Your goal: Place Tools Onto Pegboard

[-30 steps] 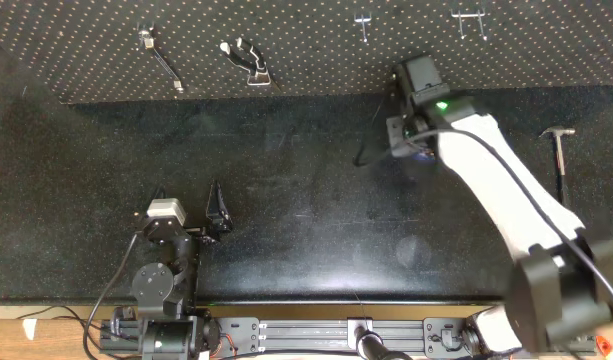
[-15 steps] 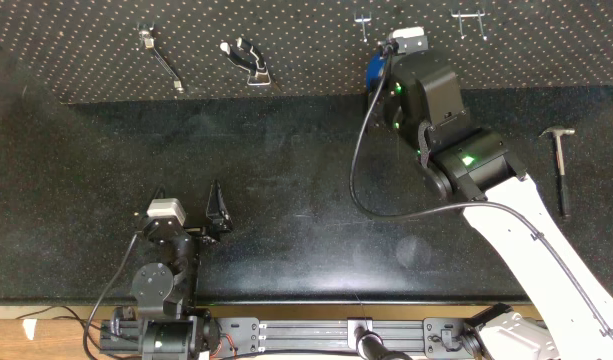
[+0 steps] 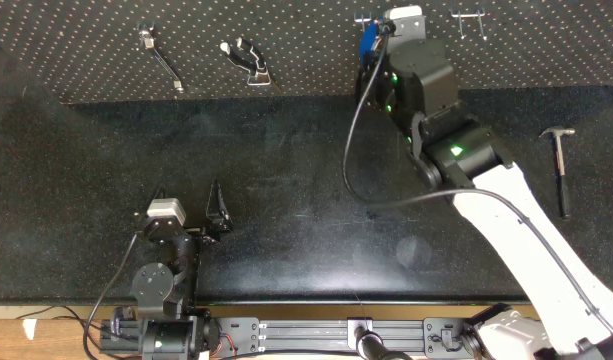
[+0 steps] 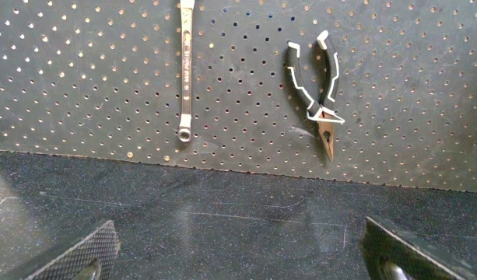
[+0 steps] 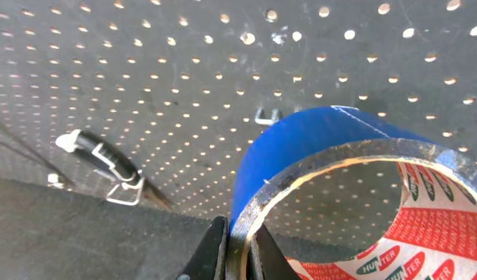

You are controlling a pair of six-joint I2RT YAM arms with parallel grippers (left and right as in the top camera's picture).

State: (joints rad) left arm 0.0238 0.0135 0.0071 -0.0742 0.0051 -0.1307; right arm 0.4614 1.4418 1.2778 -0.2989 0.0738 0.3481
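My right tool (image 5: 238,250) is closed on the wall of the tape roll (image 5: 324,144) and holds it up at the pegboard (image 5: 129,54), near a hook (image 5: 263,117). I judge the roll light and stiff, but its blue side looks smooth, so this thin rim grip may slip. My left tool (image 4: 238,253) is open over the worktop (image 4: 222,210).

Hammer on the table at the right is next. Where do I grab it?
The hammer lies flat on the table, head toward the pegboard, slim handle running straight back toward the arms. Probably best to come down from above and close across the handle's middle.
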